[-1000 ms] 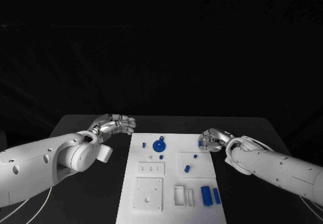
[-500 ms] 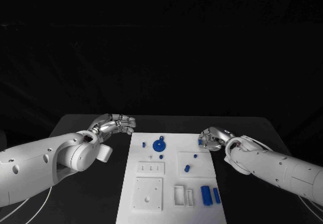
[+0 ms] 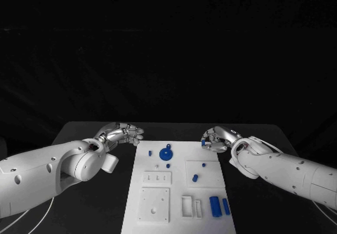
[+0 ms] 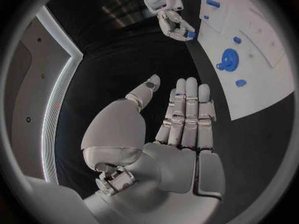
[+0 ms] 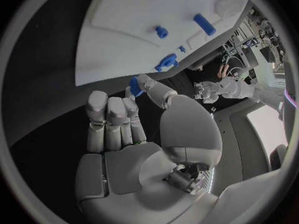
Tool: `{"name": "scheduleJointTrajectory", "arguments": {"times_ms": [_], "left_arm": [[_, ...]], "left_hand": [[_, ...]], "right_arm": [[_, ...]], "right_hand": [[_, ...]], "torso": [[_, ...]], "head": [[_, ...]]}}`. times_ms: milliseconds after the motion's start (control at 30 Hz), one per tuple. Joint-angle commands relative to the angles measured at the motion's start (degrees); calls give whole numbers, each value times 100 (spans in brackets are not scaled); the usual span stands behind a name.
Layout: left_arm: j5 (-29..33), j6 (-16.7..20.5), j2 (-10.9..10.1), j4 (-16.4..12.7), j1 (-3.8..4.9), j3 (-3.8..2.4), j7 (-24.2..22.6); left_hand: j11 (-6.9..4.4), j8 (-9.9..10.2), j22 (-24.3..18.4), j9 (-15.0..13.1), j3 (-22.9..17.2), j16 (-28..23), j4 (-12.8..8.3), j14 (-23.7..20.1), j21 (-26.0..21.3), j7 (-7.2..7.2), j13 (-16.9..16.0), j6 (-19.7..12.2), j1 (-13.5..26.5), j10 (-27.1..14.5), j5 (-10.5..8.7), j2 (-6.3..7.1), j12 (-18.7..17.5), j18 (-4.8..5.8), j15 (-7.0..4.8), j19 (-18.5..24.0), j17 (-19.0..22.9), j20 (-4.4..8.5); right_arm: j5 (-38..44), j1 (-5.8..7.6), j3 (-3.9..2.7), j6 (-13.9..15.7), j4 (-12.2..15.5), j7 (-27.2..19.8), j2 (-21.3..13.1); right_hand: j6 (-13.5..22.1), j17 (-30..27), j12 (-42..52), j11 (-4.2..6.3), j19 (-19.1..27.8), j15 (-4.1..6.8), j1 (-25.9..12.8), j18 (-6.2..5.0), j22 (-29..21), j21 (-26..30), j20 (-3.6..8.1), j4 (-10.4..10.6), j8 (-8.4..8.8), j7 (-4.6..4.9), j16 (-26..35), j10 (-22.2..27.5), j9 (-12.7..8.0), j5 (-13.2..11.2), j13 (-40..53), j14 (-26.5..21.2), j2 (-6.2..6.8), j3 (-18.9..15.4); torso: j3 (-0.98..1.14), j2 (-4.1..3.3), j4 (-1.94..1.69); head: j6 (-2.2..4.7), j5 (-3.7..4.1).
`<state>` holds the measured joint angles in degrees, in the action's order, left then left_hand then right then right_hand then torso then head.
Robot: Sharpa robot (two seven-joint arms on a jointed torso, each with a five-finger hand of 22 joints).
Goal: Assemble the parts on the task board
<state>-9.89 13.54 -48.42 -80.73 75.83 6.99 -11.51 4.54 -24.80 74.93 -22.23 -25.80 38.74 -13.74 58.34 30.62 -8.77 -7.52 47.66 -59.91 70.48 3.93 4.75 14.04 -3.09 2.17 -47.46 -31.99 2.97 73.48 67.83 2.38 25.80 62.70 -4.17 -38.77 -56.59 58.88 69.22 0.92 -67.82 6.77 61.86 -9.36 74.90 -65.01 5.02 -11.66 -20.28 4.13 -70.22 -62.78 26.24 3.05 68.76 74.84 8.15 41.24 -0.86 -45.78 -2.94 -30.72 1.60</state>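
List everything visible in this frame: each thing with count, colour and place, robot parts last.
Table: one, black, under everything.
Task board: one, white, mid-table.
Round part: one, blue, far end of board.
Small parts: several, blue, scattered mid-board.
Bar parts: two, blue, near right corner of board.
Held part: one, blue, pinched in right hand.
Left hand: silver, empty, left of board's far corner.
Right hand: silver, at board's far right corner.

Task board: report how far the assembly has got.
Done: a blue round part sits on the task board at its far end; whether it is seated cannot be told. In hand: the right hand pinches a small blue part by the board's far right corner. The left hand holds nothing. Left: the blue blocks at the near right lie loose.
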Motion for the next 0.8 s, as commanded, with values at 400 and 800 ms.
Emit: {"name": "scheduleJointTrajectory", "arguments": {"times_ms": [400,800], "left_arm": [[-796,-304,559,202,54,4,1600],[-1251,-638,973,408,54,23,2115]], "left_hand": [[-328,137,136,116,121,1294,355,518,1092,127,-649,195,302,651,-79,201,680,-75,-540,-552,-518,516],[-308,168,87,121,216,1362,880,331,1160,115,-827,225,900,401,-114,387,770,-20,-520,-365,-459,565]], "right_arm": [[952,271,-13,-470,1214,1598,57],[1495,268,3,-510,1475,1793,541]], "right_hand": [[-168,13,23,13,-9,49,-80,-564,99,-39,59,36,-28,119,33,-60,94,-23,2,17,-62,40],[-168,13,16,18,-11,54,-58,-564,98,-40,64,6,-31,115,38,-60,105,-23,0,17,-57,63]], "torso": [[-11,291,11],[4,400,-6]], "head": [[16,-92],[-35,-114]]}}
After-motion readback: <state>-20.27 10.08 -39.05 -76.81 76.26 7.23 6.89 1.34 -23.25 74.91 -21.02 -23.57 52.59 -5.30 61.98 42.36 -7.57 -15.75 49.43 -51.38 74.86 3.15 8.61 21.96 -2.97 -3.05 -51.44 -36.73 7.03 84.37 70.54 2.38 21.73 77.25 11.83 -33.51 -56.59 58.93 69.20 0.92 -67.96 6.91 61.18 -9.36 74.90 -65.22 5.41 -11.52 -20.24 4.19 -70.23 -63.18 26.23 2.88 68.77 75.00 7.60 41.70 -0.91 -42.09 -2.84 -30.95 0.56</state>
